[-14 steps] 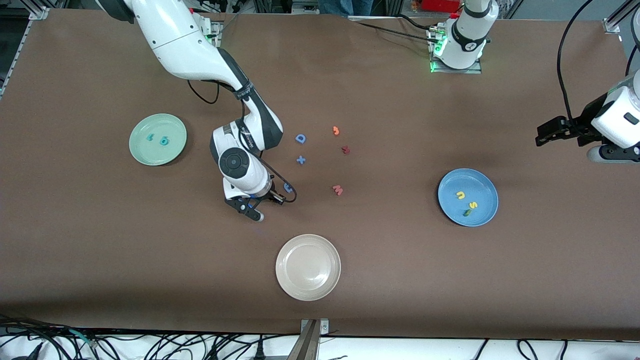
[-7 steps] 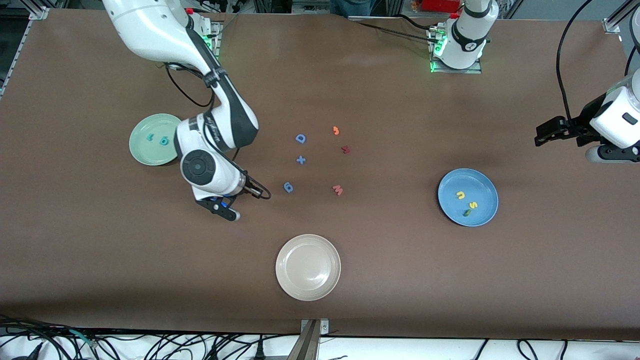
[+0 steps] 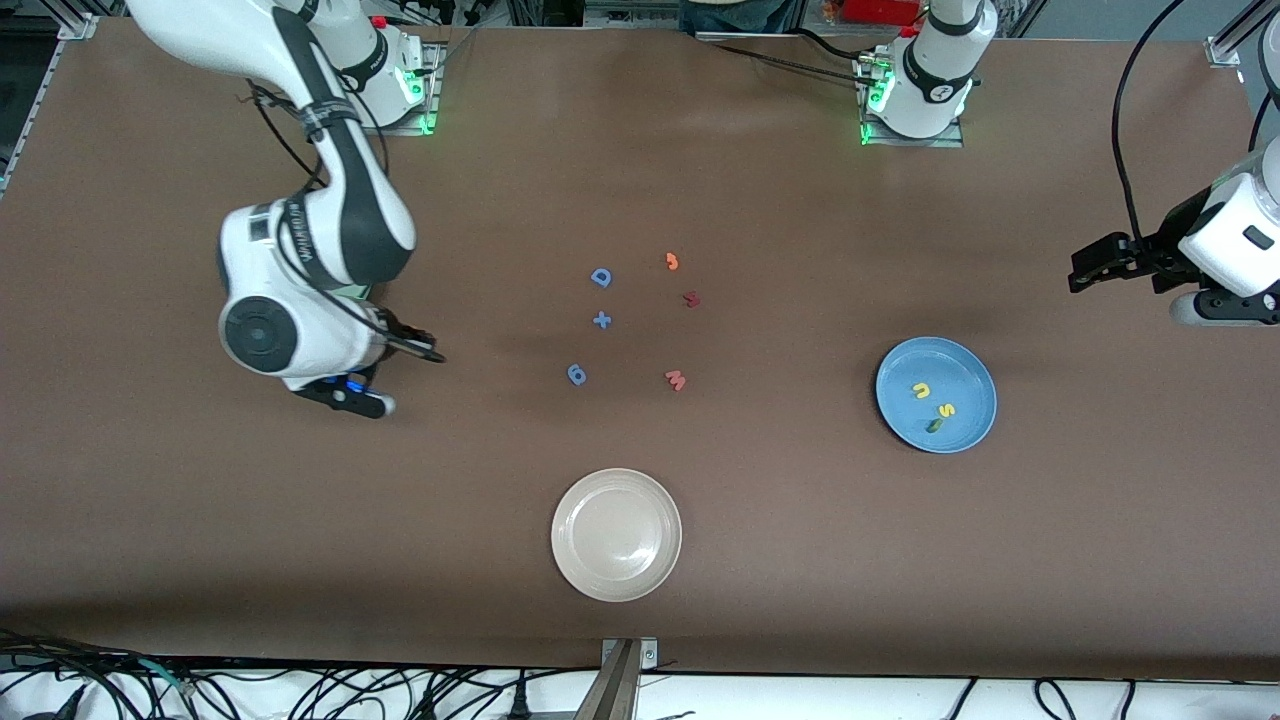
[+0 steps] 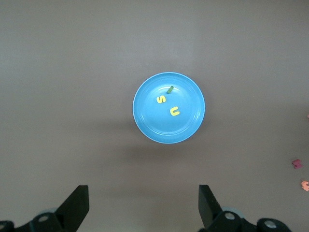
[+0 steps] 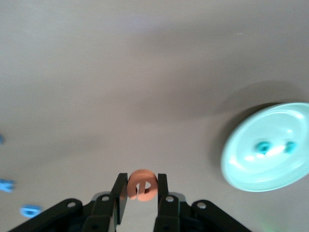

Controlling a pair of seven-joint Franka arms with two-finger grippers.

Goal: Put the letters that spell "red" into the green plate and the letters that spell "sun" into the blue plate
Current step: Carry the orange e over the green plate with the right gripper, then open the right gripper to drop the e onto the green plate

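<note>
Swinging away from the loose pieces at mid-worktop since a second ago, the right arm is now covering most of the green plate (image 5: 231, 166) in the front view. I am seeing the right hand (image 5: 141, 182) pinching the orange e (image 5: 141, 187) upright between its fingers, hanging over bare worktop near the plate's four o'clock edge in the front view. Two teal letters (image 5: 263, 146) are lying side by side in the green plate; I cannot read which is which.

The left arm is waiting at its own end of the worktop. Its left hand (image 4: 143, 208) is spread wide, hanging above the worktop near the blue plate (image 3: 890, 372). That plate is holding the yellow u (image 3: 921, 390), the yellow s (image 3: 945, 410) and the green n (image 3: 933, 425), the n tilted on edge.

Mid-worktop, going by the front view, I am seeing:
- a blue D (image 3: 600, 277)
- a blue plus (image 3: 601, 320) at its six o'clock
- a blue 6-shaped piece (image 3: 576, 374) at the plus's seven o'clock
- an orange hooked piece (image 3: 672, 261) at the D's three o'clock
- a dark red piece (image 3: 691, 299) at the hooked piece's five o'clock
- a pink w (image 3: 675, 379) at the 6-shaped piece's three o'clock

An off-white plate (image 3: 565, 535) is sitting empty at the cluster's six o'clock.
</note>
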